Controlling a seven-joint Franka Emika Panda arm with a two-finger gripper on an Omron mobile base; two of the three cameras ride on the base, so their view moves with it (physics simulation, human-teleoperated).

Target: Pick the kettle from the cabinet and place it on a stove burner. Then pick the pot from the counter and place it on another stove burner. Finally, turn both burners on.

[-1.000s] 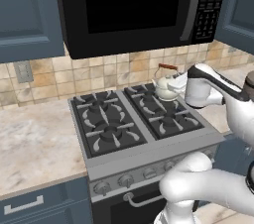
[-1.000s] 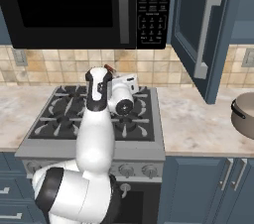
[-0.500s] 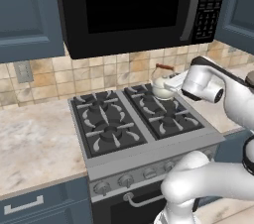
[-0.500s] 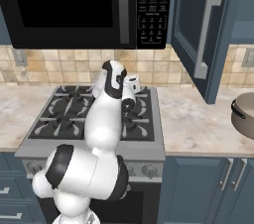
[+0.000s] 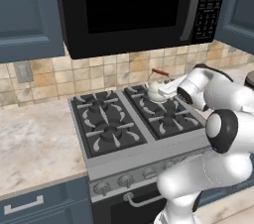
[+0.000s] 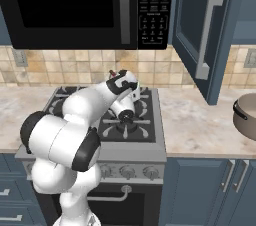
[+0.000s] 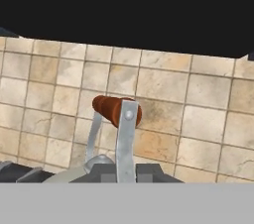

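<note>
Kettle (image 5: 158,89): sitting over the stove's (image 5: 134,119) rear right burner. Pincer (image 7: 121,171): clenched at the base of its wire handle, probably steadying placement. Pot (image 6: 245,115): waiting on the surface (image 6: 200,125).

You've got the kettle (image 5: 158,89) upright on stove (image 5: 119,124) back-right burner, mid-frame; pot (image 6: 245,115) on counter (image 6: 200,125), right edge.
</note>
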